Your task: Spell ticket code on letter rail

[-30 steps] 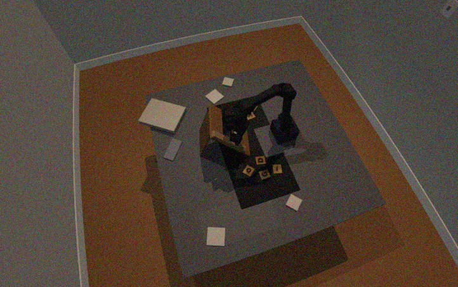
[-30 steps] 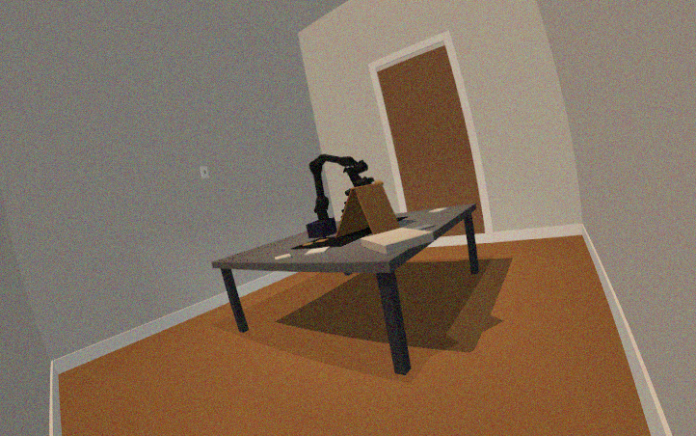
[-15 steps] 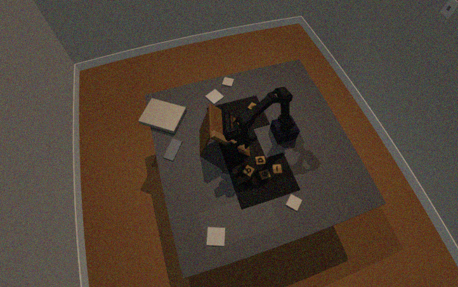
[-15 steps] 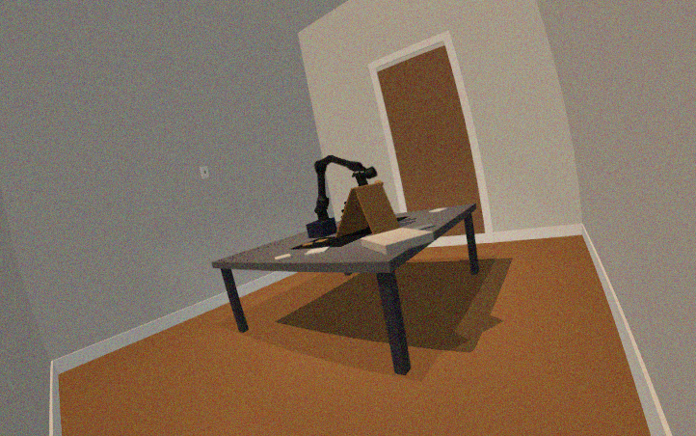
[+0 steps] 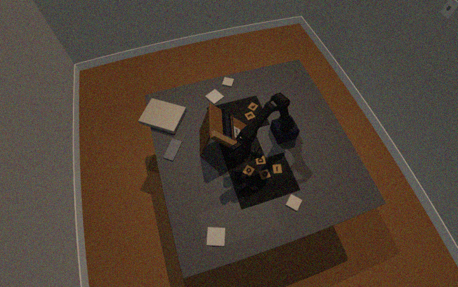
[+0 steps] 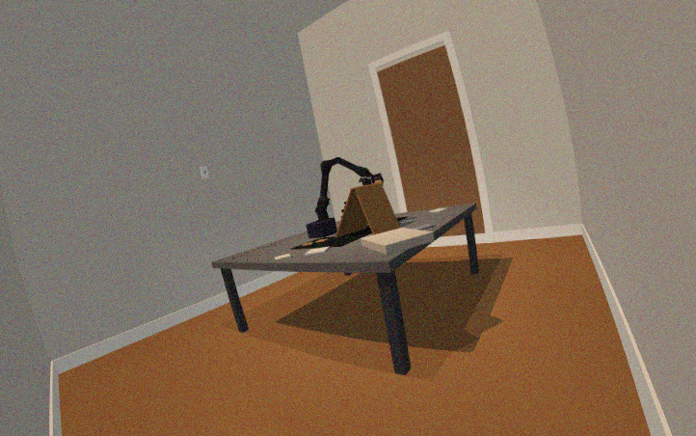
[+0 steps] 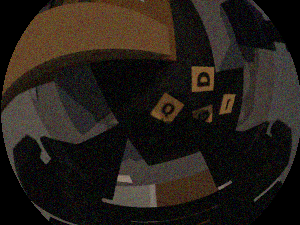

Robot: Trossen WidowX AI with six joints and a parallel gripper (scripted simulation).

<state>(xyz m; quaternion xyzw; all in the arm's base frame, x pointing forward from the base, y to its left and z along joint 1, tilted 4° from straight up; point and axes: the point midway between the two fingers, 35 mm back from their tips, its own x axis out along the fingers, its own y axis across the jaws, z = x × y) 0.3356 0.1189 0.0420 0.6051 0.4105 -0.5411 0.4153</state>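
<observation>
The gripper (image 5: 233,153) (image 7: 159,123) is open, empty, beside one board (image 5: 216,121) (image 6: 366,207) (image 7: 100,29). Six letter tiles (image 5: 260,160) (image 7: 203,79) lie on the bench (image 5: 256,233) (image 6: 307,266): four together, two apart from them.

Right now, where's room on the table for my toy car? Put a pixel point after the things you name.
Between the bottom white square (image 5: 215,236) (image 6: 438,210) and black mat (image 5: 243,201) (image 6: 349,237) (image 7: 125,99), or beyond the arm's base (image 5: 285,130) (image 6: 321,228) (image 7: 250,24), towards the table's right edge in the top view. It's crowded around the four grouped letter tiles (image 5: 276,165) (image 7: 196,71).
</observation>
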